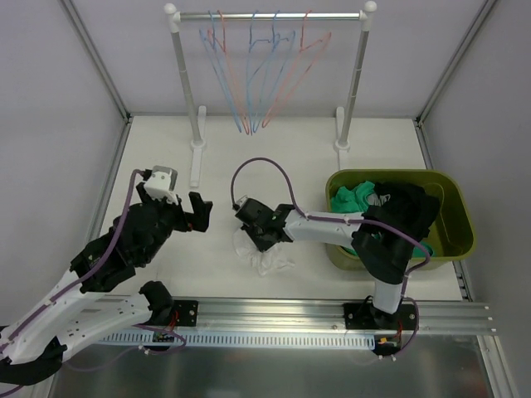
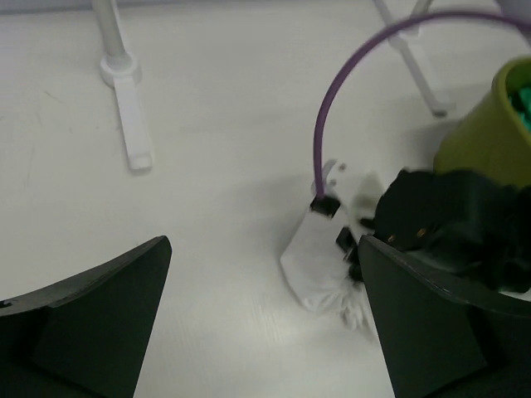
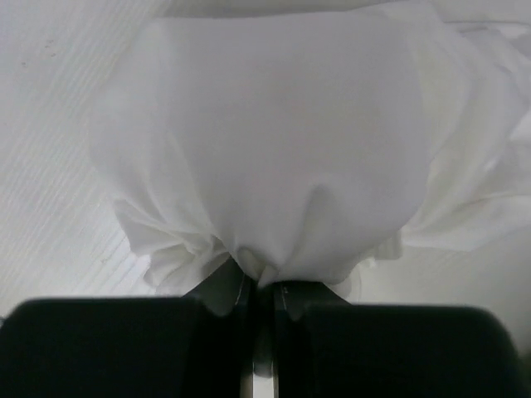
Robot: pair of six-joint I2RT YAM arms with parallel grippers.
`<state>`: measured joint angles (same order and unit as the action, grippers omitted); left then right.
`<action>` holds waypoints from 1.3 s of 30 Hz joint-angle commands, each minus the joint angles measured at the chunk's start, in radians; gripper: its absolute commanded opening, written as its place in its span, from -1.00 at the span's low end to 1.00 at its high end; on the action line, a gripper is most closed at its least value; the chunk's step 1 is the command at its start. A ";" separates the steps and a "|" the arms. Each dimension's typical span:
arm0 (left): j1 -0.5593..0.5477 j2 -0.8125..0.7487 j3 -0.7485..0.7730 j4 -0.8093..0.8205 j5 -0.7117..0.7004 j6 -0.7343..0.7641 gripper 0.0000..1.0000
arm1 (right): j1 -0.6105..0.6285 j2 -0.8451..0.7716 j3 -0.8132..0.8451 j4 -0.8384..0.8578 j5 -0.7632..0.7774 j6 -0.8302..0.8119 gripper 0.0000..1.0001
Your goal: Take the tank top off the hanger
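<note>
The white tank top (image 1: pixel 264 253) lies bunched on the table, off any hanger. My right gripper (image 1: pixel 251 230) is shut on a fold of it; in the right wrist view (image 3: pixel 264 280) the cloth (image 3: pixel 282 141) balloons out from between the closed jaws. The tank top also shows in the left wrist view (image 2: pixel 319 269). My left gripper (image 1: pixel 197 212) is open and empty, hovering over bare table left of the garment, its fingers (image 2: pixel 91 323) wide apart. Several blue and red hangers (image 1: pixel 261 70) hang bare on the rack at the back.
A white clothes rack (image 1: pixel 270 16) stands at the back with feet (image 1: pixel 197 162) on the table. A green bin (image 1: pixel 452 228) at the right holds dark and green clothes. A purple cable (image 1: pixel 265 166) loops above the right arm. A metal rail (image 1: pixel 332 319) runs along the near edge.
</note>
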<state>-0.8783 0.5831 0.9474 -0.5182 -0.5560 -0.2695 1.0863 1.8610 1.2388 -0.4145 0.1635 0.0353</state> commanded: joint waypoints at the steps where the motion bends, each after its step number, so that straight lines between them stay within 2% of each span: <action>1: -0.010 -0.012 -0.039 -0.069 0.149 0.039 0.97 | 0.004 -0.226 -0.016 0.011 0.080 -0.018 -0.99; 3: -0.010 -0.011 -0.038 -0.080 0.220 0.046 0.97 | -0.011 -0.316 0.000 -0.019 0.119 -0.026 -0.99; 6: -0.010 -0.019 -0.047 -0.088 0.225 0.061 0.97 | -0.043 -0.460 0.072 -0.131 0.175 -0.083 -0.99; 10: -0.008 -0.012 -0.085 -0.094 0.124 0.050 0.97 | -0.118 -0.600 0.195 -0.304 0.191 -0.126 -0.99; 12: -0.007 0.003 -0.085 -0.117 0.119 0.030 0.97 | -0.144 -0.670 0.266 -0.358 0.198 -0.144 -0.99; 15: -0.004 0.026 -0.085 -0.155 0.064 -0.008 0.97 | -0.228 -0.750 0.304 -0.452 0.197 -0.169 -1.00; 17: 0.019 0.040 -0.075 -0.181 0.004 -0.074 0.97 | -0.340 -0.792 0.294 -0.490 0.162 -0.167 -0.99; 22: 0.117 0.093 -0.053 -0.190 0.047 -0.120 0.97 | -0.607 -0.928 0.162 -0.500 0.009 -0.137 -0.99; 27: 0.165 0.090 -0.044 -0.190 0.050 -0.140 0.97 | -0.687 -0.941 -0.076 -0.403 -0.145 -0.068 -0.99; 32: 0.165 0.024 -0.056 -0.192 -0.021 -0.187 0.97 | -0.755 -0.919 -0.362 -0.201 -0.153 0.044 -0.99; 33: 0.165 0.005 -0.068 -0.190 -0.042 -0.198 0.98 | -0.764 -0.893 -0.439 -0.149 -0.209 0.081 -0.96; 35: 0.165 0.003 -0.070 -0.192 -0.077 -0.208 0.97 | -0.767 -0.872 -0.469 -0.145 -0.197 0.097 -0.80; 38: 0.182 0.044 -0.045 -0.194 -0.059 -0.255 0.97 | -0.767 -0.930 -0.447 -0.168 -0.157 0.098 -0.20; 39: 0.196 0.084 -0.027 -0.192 -0.050 -0.269 0.97 | -0.767 -0.951 -0.423 -0.190 -0.097 0.095 0.00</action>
<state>-0.7101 0.6025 0.8780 -0.7002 -0.5846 -0.4702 0.3256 0.9886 0.7467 -0.6575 0.0048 0.1005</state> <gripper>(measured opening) 0.986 0.424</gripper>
